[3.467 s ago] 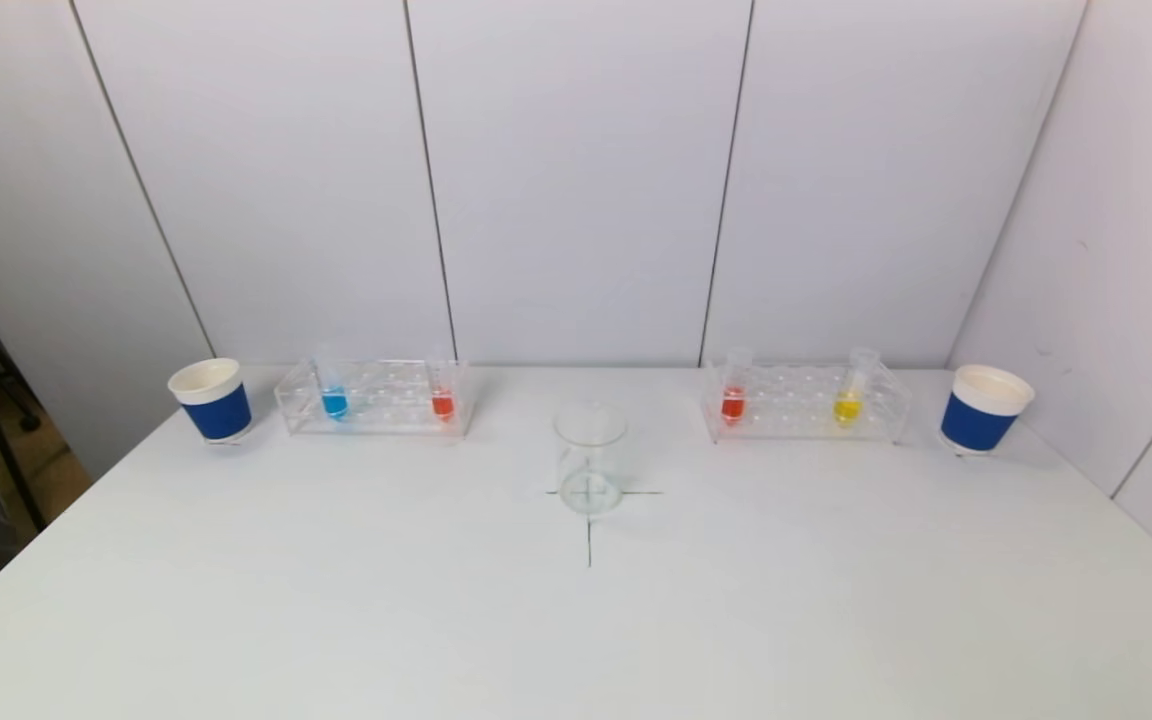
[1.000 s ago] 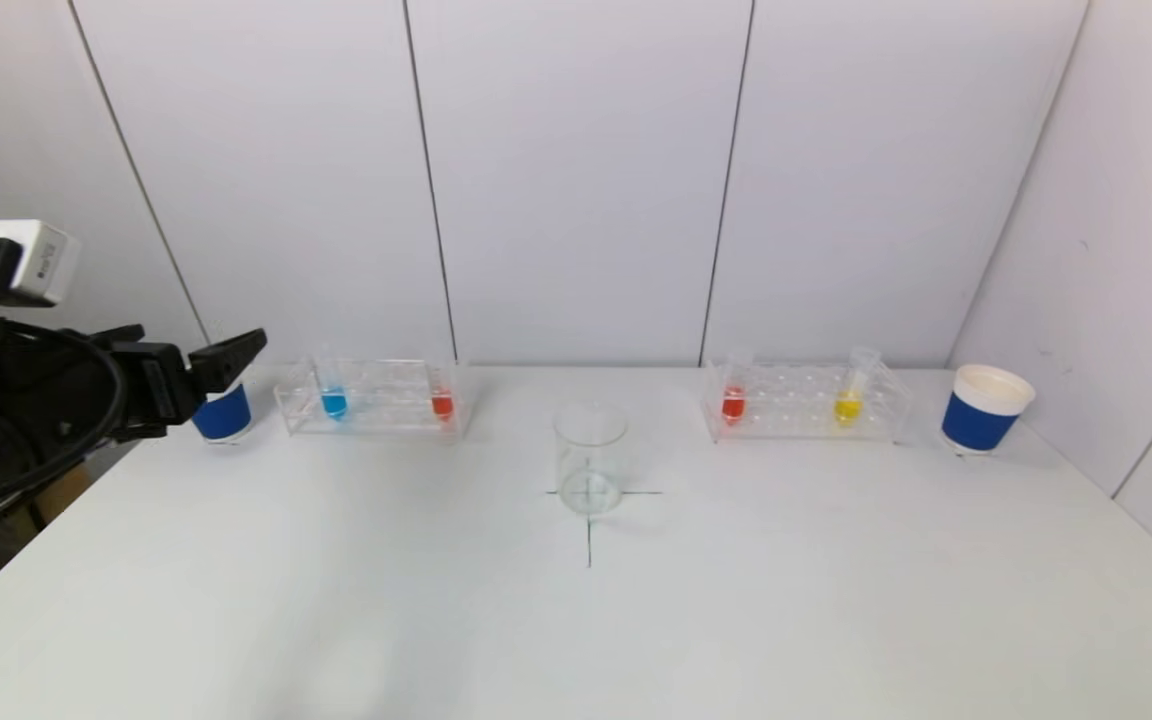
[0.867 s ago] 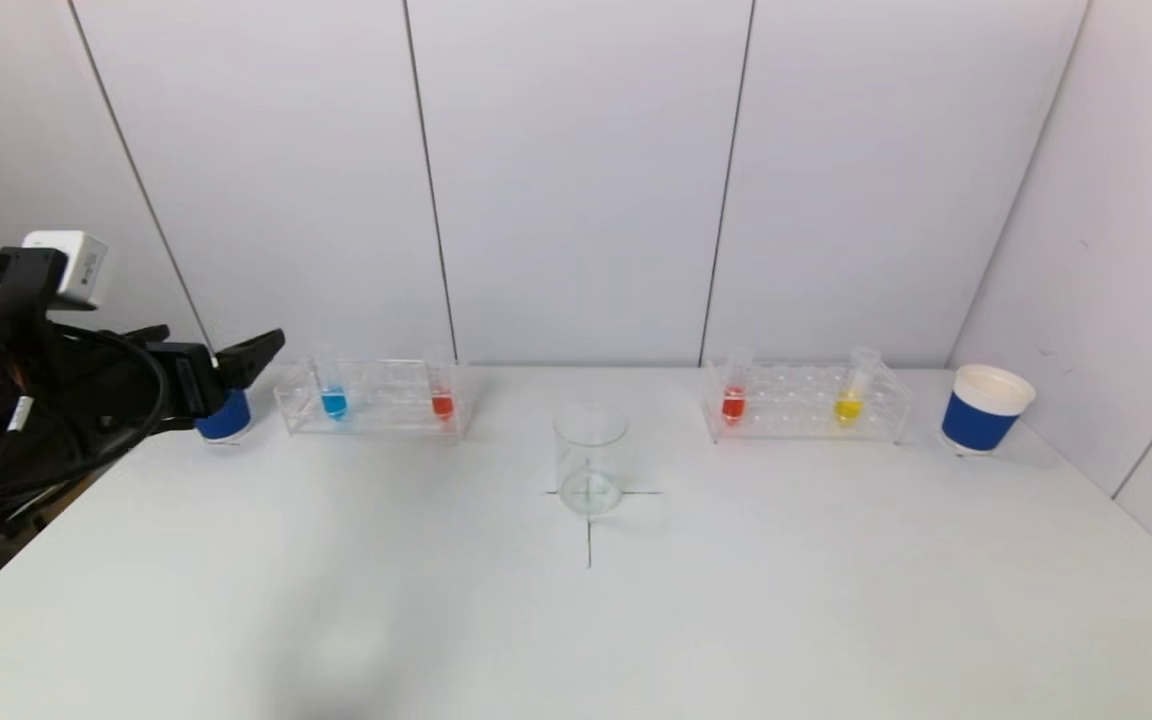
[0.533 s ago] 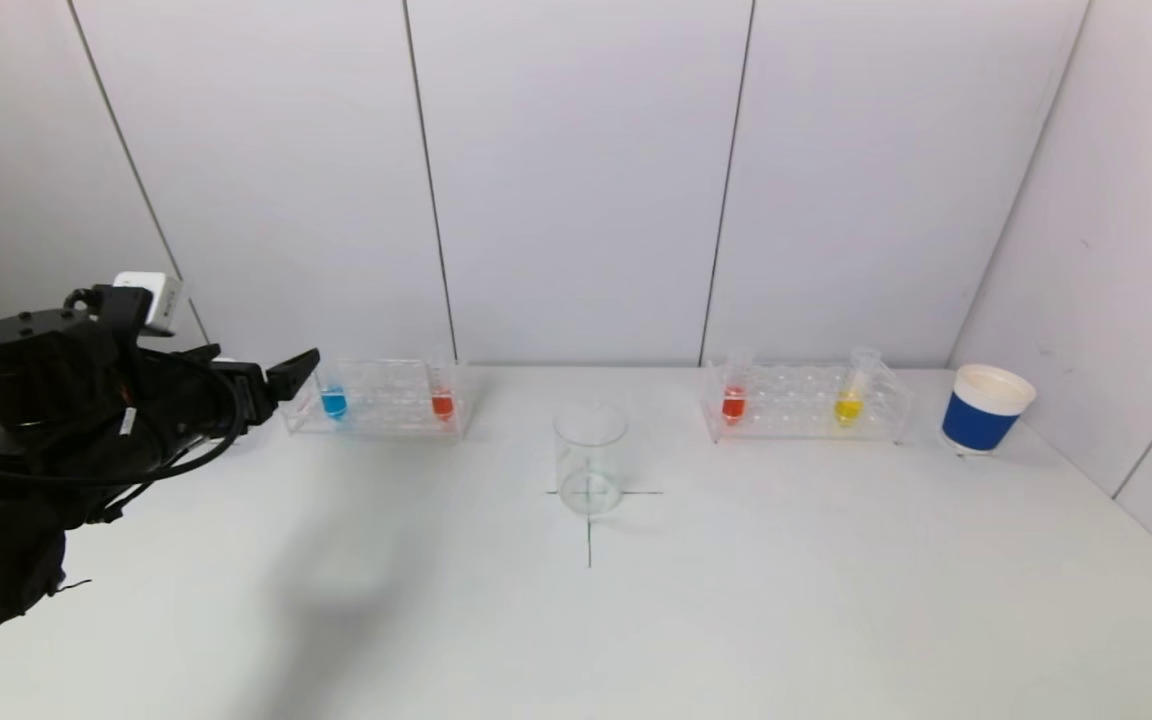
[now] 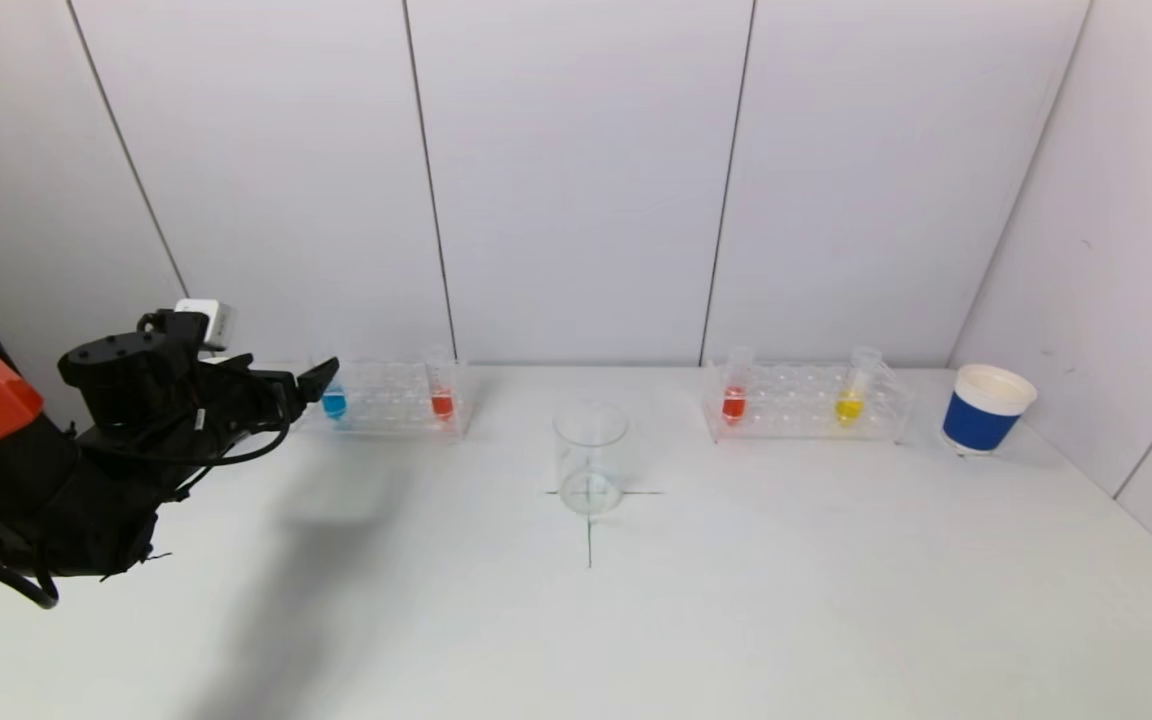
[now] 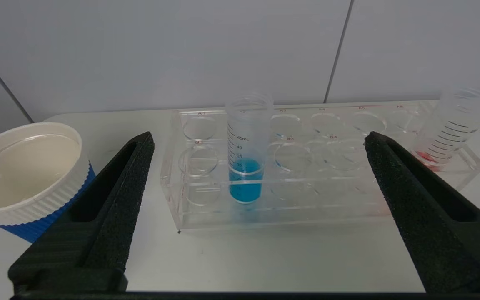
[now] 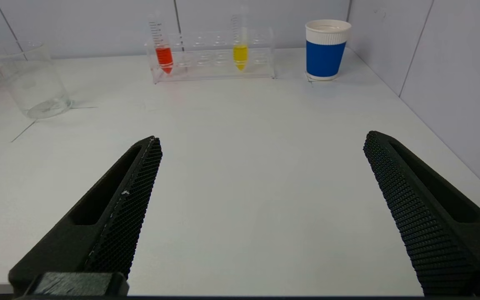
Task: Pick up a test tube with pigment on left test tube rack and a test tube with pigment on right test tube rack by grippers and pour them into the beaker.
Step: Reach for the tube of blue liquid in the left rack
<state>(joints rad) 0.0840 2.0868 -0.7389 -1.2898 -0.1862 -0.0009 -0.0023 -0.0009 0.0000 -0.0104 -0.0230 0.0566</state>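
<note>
The clear left test tube rack (image 5: 386, 405) holds a blue-pigment test tube (image 5: 334, 400) and a red one (image 5: 442, 400). My left gripper (image 5: 311, 385) is open just short of that rack's left end. In the left wrist view the gripper (image 6: 258, 137) faces the blue tube (image 6: 246, 166), which stands farther off, in line with the gap. The right rack (image 5: 806, 410) holds a red tube (image 5: 733, 400) and a yellow tube (image 5: 848, 403). The empty glass beaker (image 5: 590, 458) stands between the racks. My right gripper (image 7: 263, 137) hangs open over bare table, far from its rack (image 7: 215, 58).
A blue-and-white paper cup (image 5: 986, 410) stands right of the right rack. Another cup (image 6: 23, 175) sits beside the left rack, hidden behind my left arm in the head view. A black cross (image 5: 589, 530) marks the table under the beaker. White wall panels close the back and right.
My left arm has swung in from the left edge toward the left rack and now covers the left cup. Its fingers stay open. Tubes, racks and beaker have not moved.
</note>
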